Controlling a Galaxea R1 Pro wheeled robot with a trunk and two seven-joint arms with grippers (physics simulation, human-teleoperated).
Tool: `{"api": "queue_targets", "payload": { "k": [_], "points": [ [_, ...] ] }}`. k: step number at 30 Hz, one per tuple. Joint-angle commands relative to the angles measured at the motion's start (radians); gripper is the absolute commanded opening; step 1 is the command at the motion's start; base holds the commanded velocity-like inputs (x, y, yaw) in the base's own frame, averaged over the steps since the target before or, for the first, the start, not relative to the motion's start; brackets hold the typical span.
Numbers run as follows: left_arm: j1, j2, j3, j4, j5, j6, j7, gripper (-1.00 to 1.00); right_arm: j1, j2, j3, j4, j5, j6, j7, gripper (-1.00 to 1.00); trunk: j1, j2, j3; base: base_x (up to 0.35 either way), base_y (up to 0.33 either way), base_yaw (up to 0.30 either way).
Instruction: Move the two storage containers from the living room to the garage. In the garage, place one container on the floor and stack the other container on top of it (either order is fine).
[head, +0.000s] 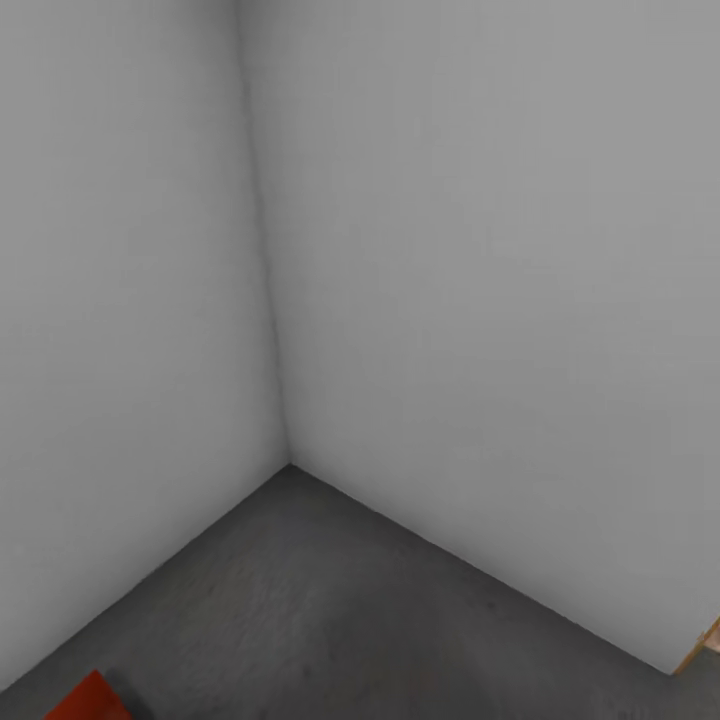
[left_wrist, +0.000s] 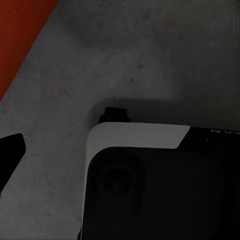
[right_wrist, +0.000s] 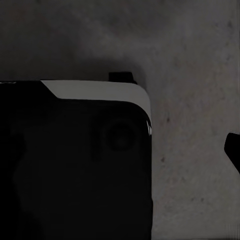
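Two plain grey-white walls (head: 480, 300), which I see meeting in a vertical corner ahead. One strip of light wood trim (head: 703, 645), at the far right edge, where the right-hand wall ends. One orange-red bin corner, at the bottom left.

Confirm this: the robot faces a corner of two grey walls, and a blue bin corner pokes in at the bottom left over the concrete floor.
Wrong on colour only. The bin corner is orange-red, not blue, as the head view shows. It does sit at the bottom left over the concrete floor, below the grey walls.
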Motion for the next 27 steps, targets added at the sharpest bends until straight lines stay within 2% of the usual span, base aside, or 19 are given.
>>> {"api": "queue_targets", "payload": {
  "k": [1, 27],
  "points": [
    [0.0, 0.0, -0.001, 0.001, 0.01, -0.003, 0.0, 1.0, -0.001, 0.001, 0.008, 0.003, -0.009, -0.005, -0.001, 1.0, 0.0, -0.001, 0.0, 0.0, 0.0, -0.229],
    [0.0, 0.0, -0.001, 0.0, 0.01, -0.003, 0.0, 1.0, -0.001, 0.001, 0.009, 0.003, -0.009, -0.004, 0.0, 1.0, 0.0, -0.001, 0.019, 0.0, 0.0, -0.224]
  ]
}}
